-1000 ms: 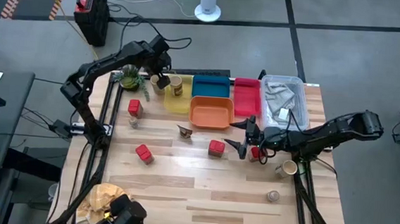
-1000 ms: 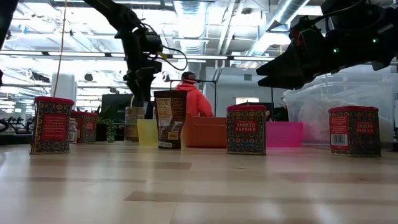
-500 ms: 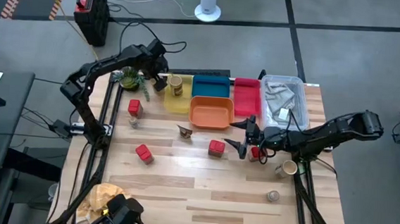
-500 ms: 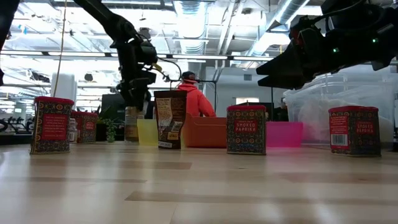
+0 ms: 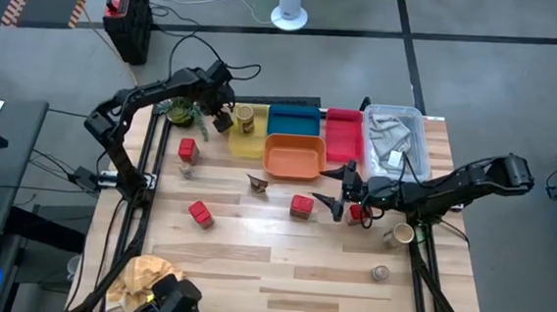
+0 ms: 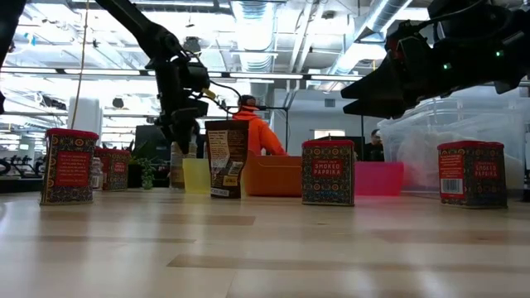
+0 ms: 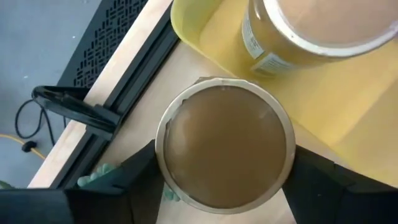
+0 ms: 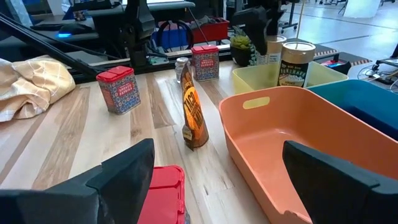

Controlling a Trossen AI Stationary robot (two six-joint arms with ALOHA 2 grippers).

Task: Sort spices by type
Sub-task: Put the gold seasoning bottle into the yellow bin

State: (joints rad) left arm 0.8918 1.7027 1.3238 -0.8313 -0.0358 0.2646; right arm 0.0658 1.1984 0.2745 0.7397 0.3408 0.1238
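Two jars matter here: from above, the left gripper [image 5: 221, 116] sits at the table's far-left corner holding a tan jar [image 5: 223, 121] just outside the yellow tray [image 5: 244, 144], where a second jar [image 5: 247, 119] already stands; the right gripper [image 5: 340, 190] waits mid-table beside a red tin [image 5: 355, 214]. At table level, the left gripper [image 6: 180, 124] hangs just left of the yellow tray [image 6: 196, 175]. The left wrist camera shows its fingers [image 7: 134, 171] clamped on either side of the jar [image 7: 225, 146], beside the tray's rim [image 7: 193, 34]. The right wrist camera shows the right gripper's fingers [image 8: 127, 165] spread wide over the tin [image 8: 163, 186]. This looks like jar-sorting; the next move calls for carrying the jar over the rim and setting it beside its twin.
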